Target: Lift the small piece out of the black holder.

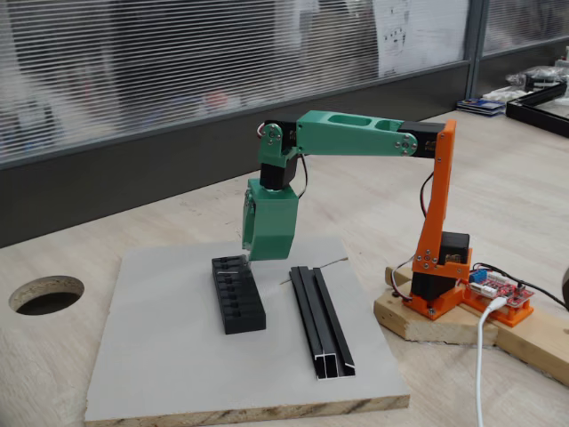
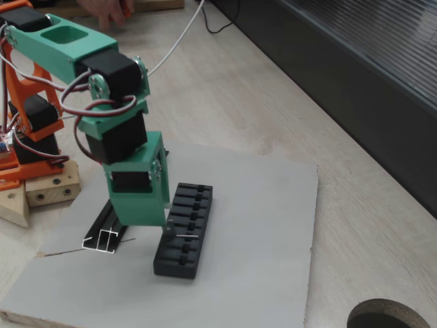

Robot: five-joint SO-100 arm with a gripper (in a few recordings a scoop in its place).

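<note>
A green claw [image 2: 166, 229] points down at the near edge of the black holder [image 2: 185, 229] on a grey board [image 2: 273, 225]; whether its jaws are apart cannot be told. A thin metal piece [image 2: 186, 236] lies across the holder's top. A black rail [image 1: 321, 322] lies alongside.

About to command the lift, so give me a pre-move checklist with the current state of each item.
1. Tool over the black holder: ok, it hangs at the holder's edge.
2. Small piece located: ok, a thin sliver shows on the holder beside the tool.
3. Tool closed on the small piece: cannot tell, the fingertips are hidden.
4. Holder flat on the grey board: ok.
5. Black rail apart from the holder: ok.
6. Path above the tool: ok.
</note>
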